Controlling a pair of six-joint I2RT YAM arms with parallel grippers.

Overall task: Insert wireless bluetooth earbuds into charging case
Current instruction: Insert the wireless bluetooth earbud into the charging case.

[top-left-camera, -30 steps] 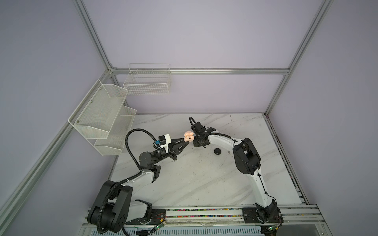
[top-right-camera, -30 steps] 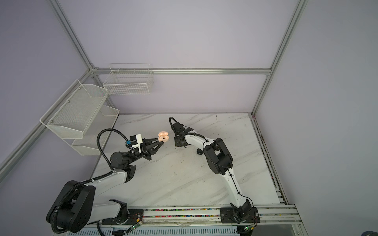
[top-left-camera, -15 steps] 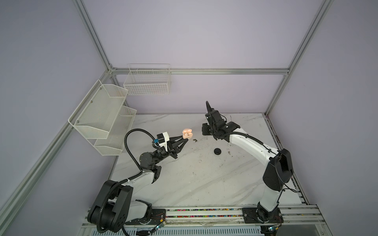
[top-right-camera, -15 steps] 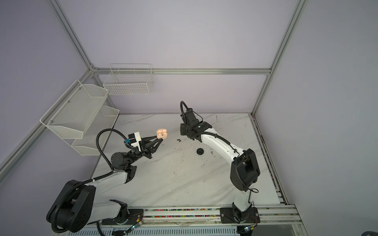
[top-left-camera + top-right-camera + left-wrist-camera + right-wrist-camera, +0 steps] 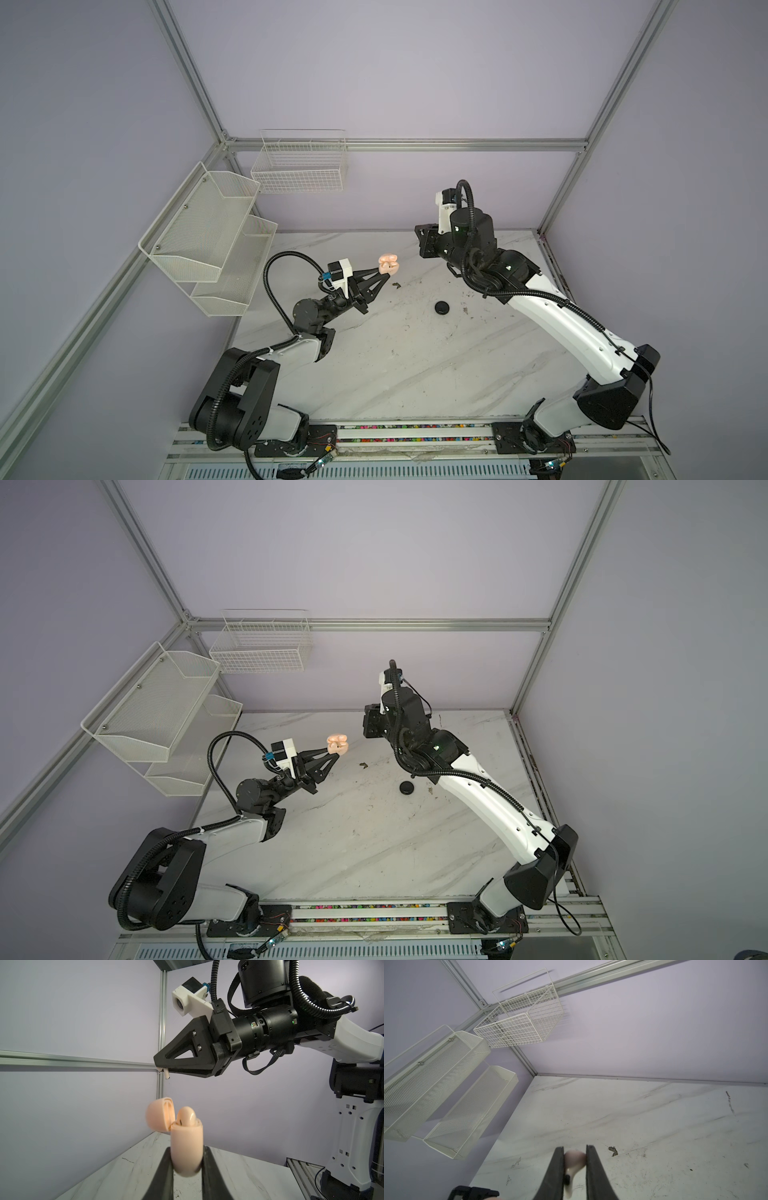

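Pinching a pale stemmed earbud (image 5: 575,1159), right gripper (image 5: 162,1067); left gripper (image 5: 187,1150) clamping open peach case (image 5: 185,1134).

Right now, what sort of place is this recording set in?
Probably a robot test cell: lilac panels in an aluminium frame, left arm and right arm mounted on a rail beside a marble-look table, and a wall-hung wire basket.

L hand (image 5: 384,276) gripping open pink case (image 5: 388,264) above marble table (image 5: 415,374), black disc (image 5: 443,308) on table, R arm (image 5: 540,309) raised
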